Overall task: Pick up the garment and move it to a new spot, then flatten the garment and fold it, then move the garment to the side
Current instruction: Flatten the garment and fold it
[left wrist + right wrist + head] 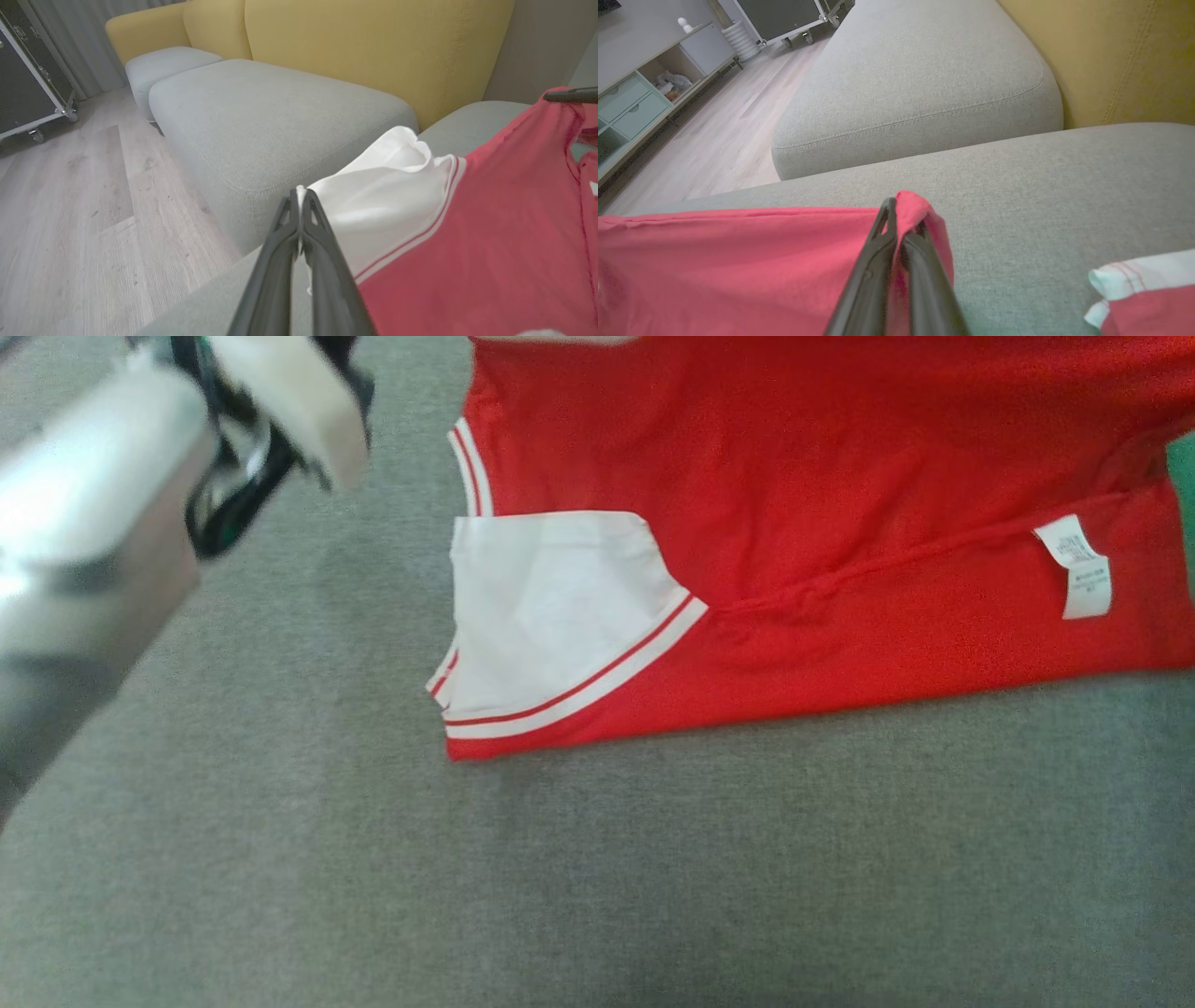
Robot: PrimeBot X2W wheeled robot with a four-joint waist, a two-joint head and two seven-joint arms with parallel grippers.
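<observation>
The garment (822,523) is a red shirt with white, red-striped sleeves, spread over a grey sofa cushion (597,877). One white sleeve (551,607) lies at its left edge and a white label (1078,565) at its right. In the left wrist view my left gripper (299,193) is shut on the edge of a white sleeve (387,205), which bunches up beside the fingers. In the right wrist view my right gripper (892,205) is shut on a raised corner of the red cloth (738,261). My pale left forearm (103,523) crosses the head view's upper left.
Behind the cushions rises a yellow sofa back (373,46). A second grey cushion (275,112) adjoins, with wooden floor (70,210) beyond it. A black wheeled case (28,84) and a low shelf unit (640,102) stand on the floor.
</observation>
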